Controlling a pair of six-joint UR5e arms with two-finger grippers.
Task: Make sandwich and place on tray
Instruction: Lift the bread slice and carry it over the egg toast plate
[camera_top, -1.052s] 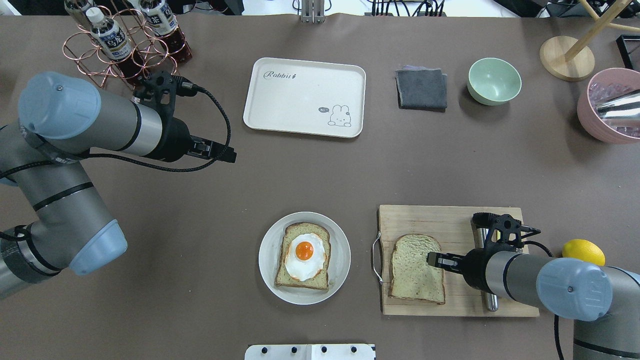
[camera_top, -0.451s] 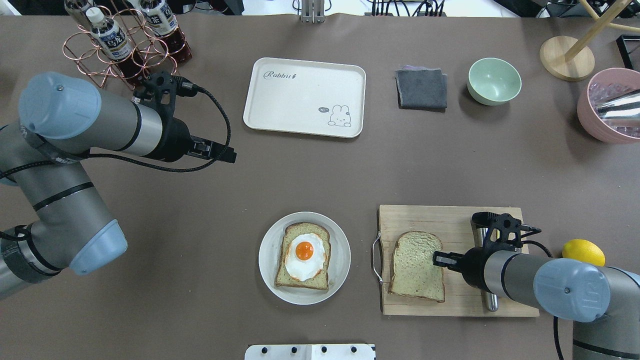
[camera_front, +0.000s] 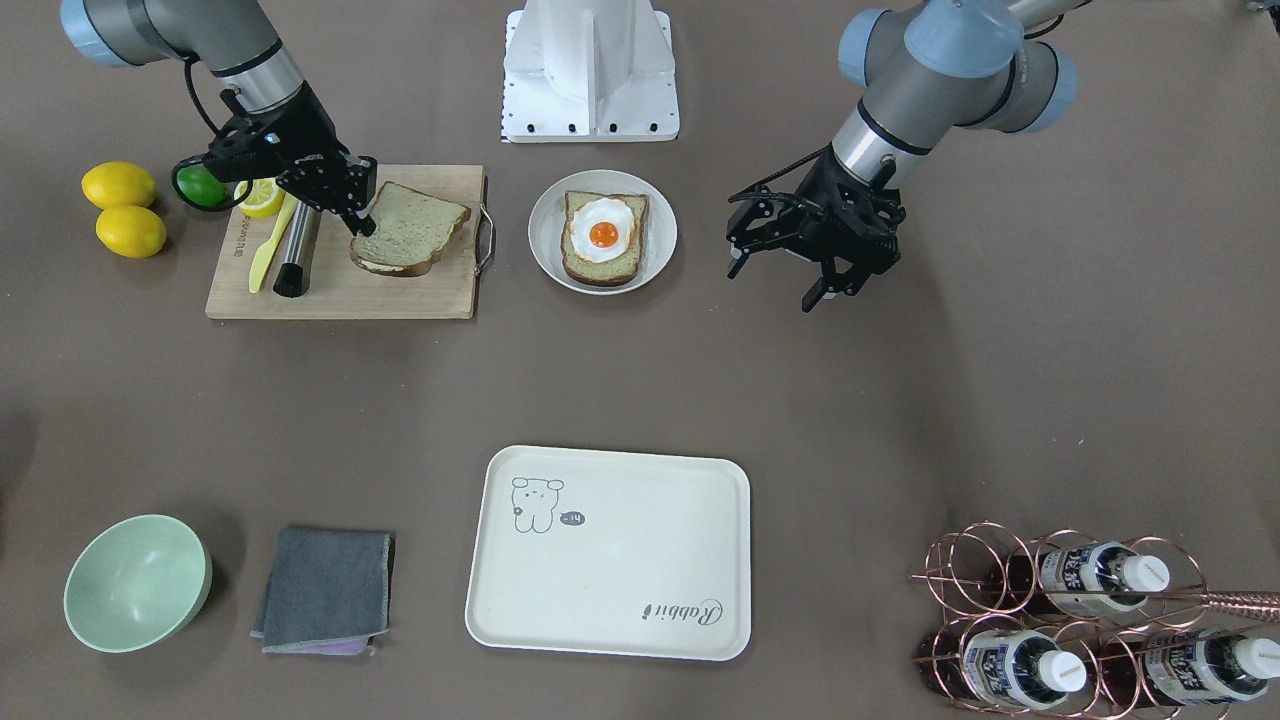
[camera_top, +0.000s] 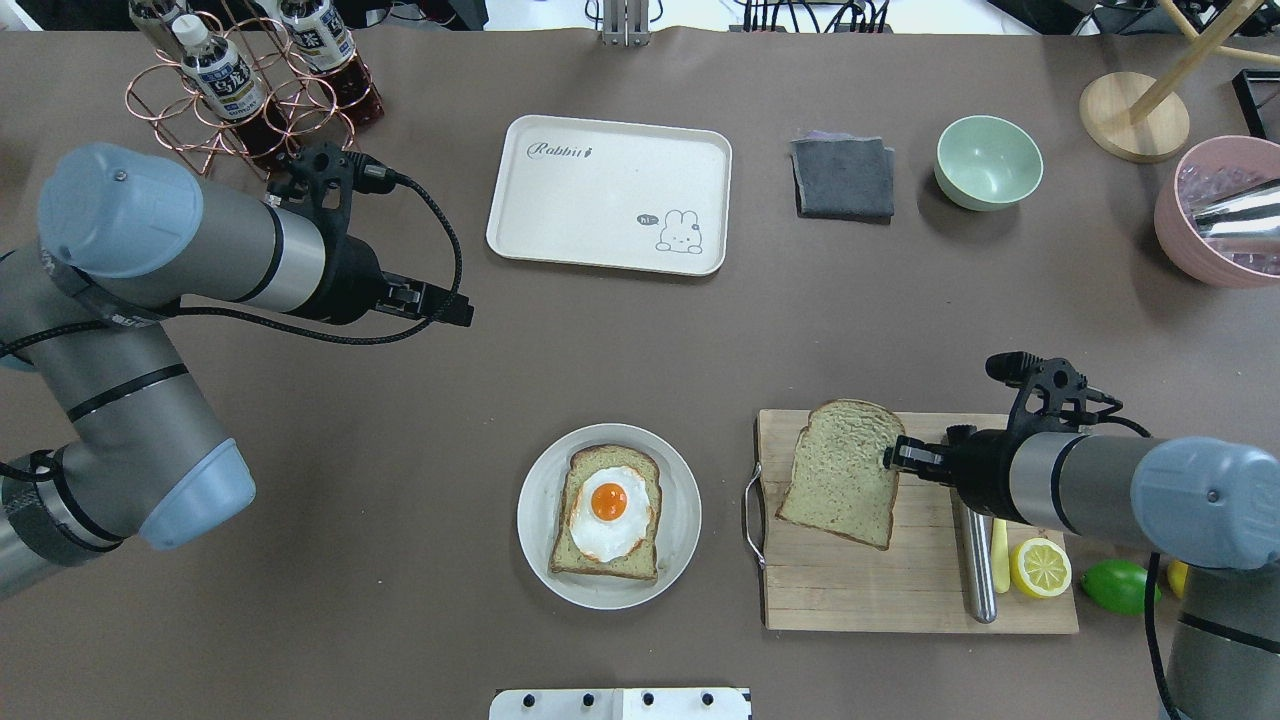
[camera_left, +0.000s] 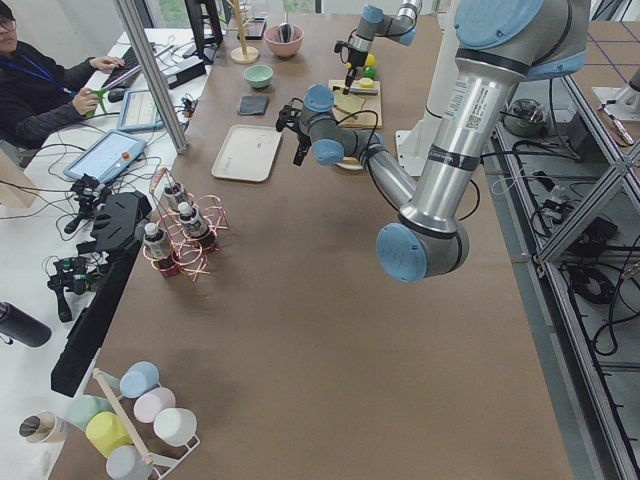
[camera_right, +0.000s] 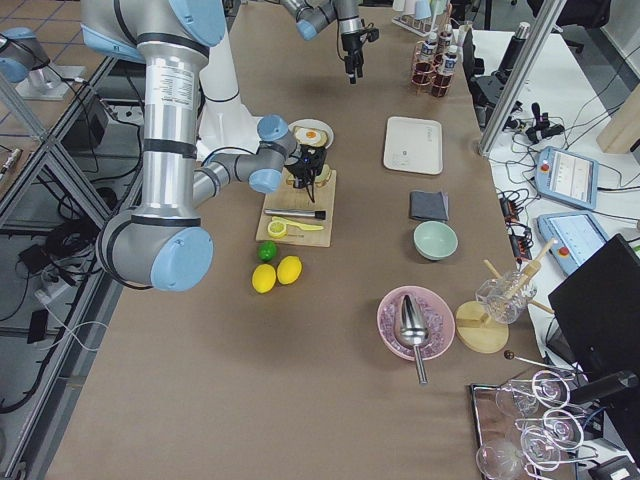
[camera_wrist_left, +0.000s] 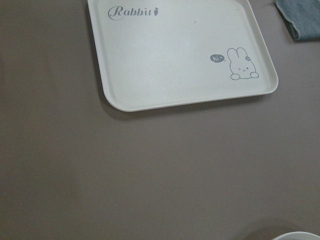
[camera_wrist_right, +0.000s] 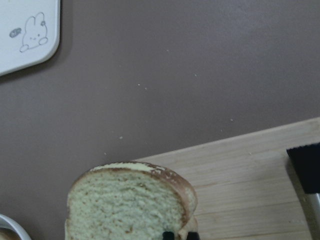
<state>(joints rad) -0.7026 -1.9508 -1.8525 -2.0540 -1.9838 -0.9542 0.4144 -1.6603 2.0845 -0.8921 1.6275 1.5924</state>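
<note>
Sandwich (camera_top: 640, 562): unassembled, in two parts on the near half of the table (clock read on the overhead view, 12 o'clock away from the robot). Tray (camera_top: 610, 200): cream-white and bare, at 12 o'clock, well apart from both bread parts. It was judged the final destination, with room for the finished item. Cutting board (camera_top: 850, 590): wooden, at 4 o'clock, the place the top bread came from. Plate (camera_top: 686, 500): white and round, at 6 o'clock, near the board's handle end. It was judged the assembly spot, since it carried the bottom slice (camera_top: 575, 470) lying flat with the fried egg (camera_top: 600, 535) centred on it, yolk up. Top slice (camera_top: 840, 480): over the board and tilted, its 3 o'clock edge raised and its rounded crust overhanging the board's far rim. Whether its 9 o'clock edge touched the wood could not be told. Right gripper (camera_top: 891, 458): clenched on that raised edge, reaching in from 3 o'clock. This side pinch was judged to leave the broad face free to be laid over the egg. Left gripper (camera_front: 772, 286): released, fingers spread, grasping nothing. It hung above bare table at 10 o'clock, judged clear of the other arm's route. Capping the egg and transfer to the tray were not yet done.
</note>
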